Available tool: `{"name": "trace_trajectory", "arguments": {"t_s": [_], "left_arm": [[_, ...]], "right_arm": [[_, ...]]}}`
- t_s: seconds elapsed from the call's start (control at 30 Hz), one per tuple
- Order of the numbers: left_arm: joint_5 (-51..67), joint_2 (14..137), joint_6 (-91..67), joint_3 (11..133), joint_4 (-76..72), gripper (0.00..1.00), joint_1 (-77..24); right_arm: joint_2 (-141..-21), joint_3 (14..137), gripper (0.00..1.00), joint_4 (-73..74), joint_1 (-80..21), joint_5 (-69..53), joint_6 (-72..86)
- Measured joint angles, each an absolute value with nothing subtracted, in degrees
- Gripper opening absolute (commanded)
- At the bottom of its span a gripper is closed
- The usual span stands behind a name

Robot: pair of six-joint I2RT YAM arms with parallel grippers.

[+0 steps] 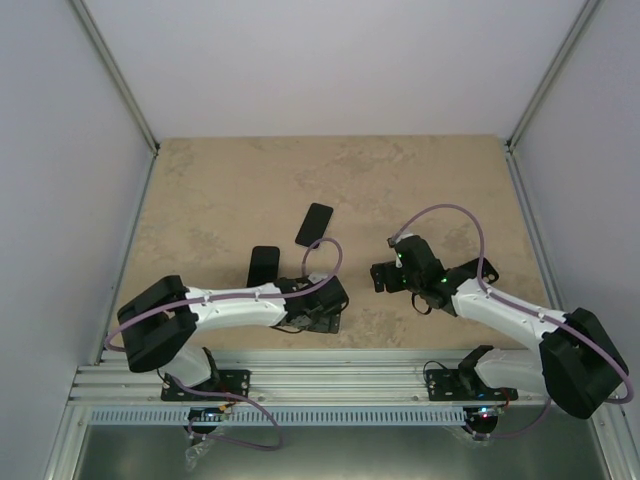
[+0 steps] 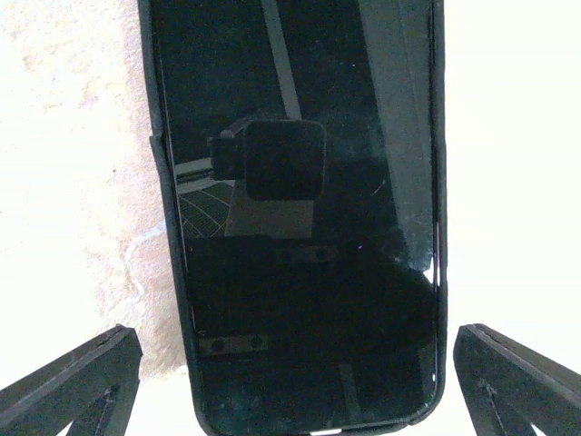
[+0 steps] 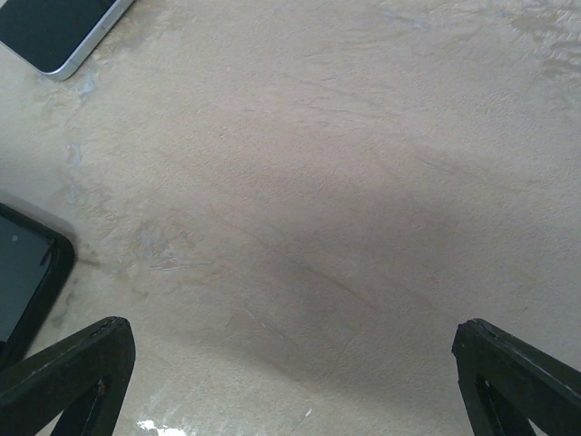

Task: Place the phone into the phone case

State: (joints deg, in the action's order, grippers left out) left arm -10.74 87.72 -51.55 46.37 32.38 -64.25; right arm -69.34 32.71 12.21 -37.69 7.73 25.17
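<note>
The phone [image 1: 314,223] is a black slab with a thin silver edge, lying flat mid-table; its corner shows in the right wrist view [image 3: 54,27]. The black phone case [image 1: 263,266] lies flat under my left gripper. In the left wrist view the case [image 2: 300,227] shows a raised rim and a glossy dark face. My left gripper [image 1: 305,300] is open, its fingers [image 2: 82,381] wide apart on either side of the case's near end. My right gripper [image 1: 385,275] is open and empty over bare table [image 3: 290,227], with the case's corner [image 3: 23,272] at the left.
The beige stone-patterned tabletop [image 1: 420,180] is enclosed by white walls with metal corner posts [image 1: 115,75]. An aluminium rail [image 1: 330,385] runs along the near edge by the arm bases. Purple cables loop off both arms.
</note>
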Motion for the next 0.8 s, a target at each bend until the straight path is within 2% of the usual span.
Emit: {"name": "trace_trajectory", "arguments": {"t_s": [0.27, 0.8], "left_arm": [[-10.5, 84.5, -51.9, 45.6, 34.3, 0.93, -64.2], [-8.9, 87.9, -51.9, 44.9, 32.6, 0.86, -64.2]], "right_arm": [[-70.3, 32.7, 0.98, 11.9, -37.7, 7.2, 25.2], [-71.8, 32.7, 0.98, 11.7, -37.7, 6.8, 25.2]]}}
